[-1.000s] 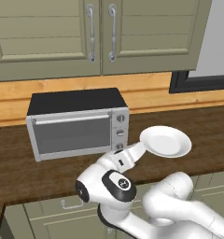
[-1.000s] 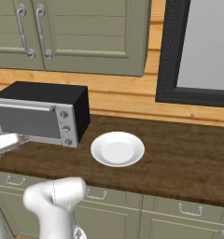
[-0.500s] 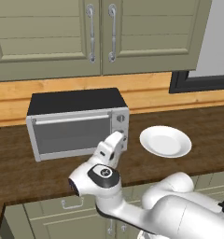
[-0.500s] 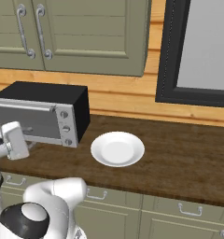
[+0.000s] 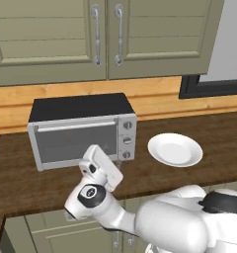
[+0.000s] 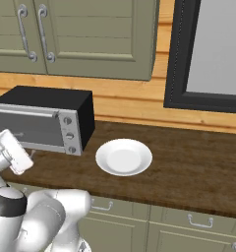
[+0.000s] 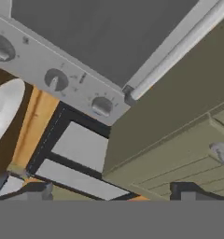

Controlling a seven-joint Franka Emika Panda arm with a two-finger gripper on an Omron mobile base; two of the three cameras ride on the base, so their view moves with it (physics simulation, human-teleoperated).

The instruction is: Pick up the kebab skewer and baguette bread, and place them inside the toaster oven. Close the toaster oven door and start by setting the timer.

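The toaster oven (image 5: 81, 131) stands on the wooden counter, silver with a black top, and its door (image 5: 73, 143) is shut. Three knobs (image 5: 126, 140) sit in a column on its right. My white hand (image 5: 100, 167) hovers just in front of the door's lower right part. In the hand view my gripper (image 7: 107, 190) is open, nothing between its fingers, facing the door glass (image 7: 100, 32), the bar handle (image 7: 179, 51) and the knobs (image 7: 55, 80). The kebab skewer and the baguette bread are out of view.
A white plate (image 5: 175, 149) lies bare on the counter right of the oven, also the plate (image 6: 124, 156). Green wall cabinets (image 5: 105, 34) hang above. A dark-framed window (image 6: 208, 49) is at the right. The counter's front edge runs just below my hand.
My arm has swung left: the hand went from beside the plate to in front of the oven door. The gripper stayed open.
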